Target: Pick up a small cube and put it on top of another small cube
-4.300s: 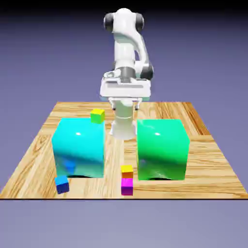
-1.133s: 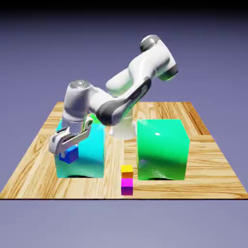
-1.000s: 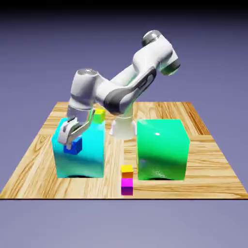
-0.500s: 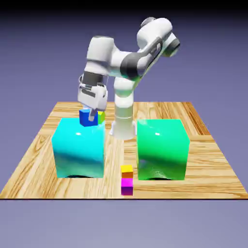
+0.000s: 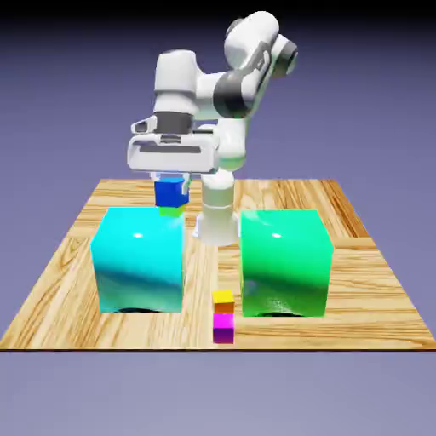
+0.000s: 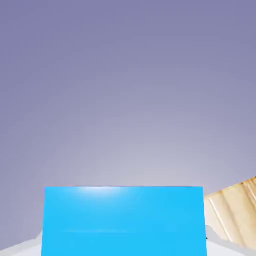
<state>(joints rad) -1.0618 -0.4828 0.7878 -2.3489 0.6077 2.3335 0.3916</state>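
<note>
The small blue cube hangs in the air above the back edge of the big cyan block, with my gripper shut on it. In the hand view the blue cube fills the bottom between my fingers, which it hides. The other small cube, yellow on top and orange on its side, sits on the table near the front, between the two big blocks, far below and to the exterior view's right of my gripper.
A big green block stands right of the cyan one. A magenta cube lies just in front of the yellow-topped cube. A yellow-green cube peeks out behind the cyan block, under the held cube. Table wood shows in the hand view's lower right.
My gripper has carried the blue cube up from in front of the cyan block to above its back edge, turning level as it rose.
</note>
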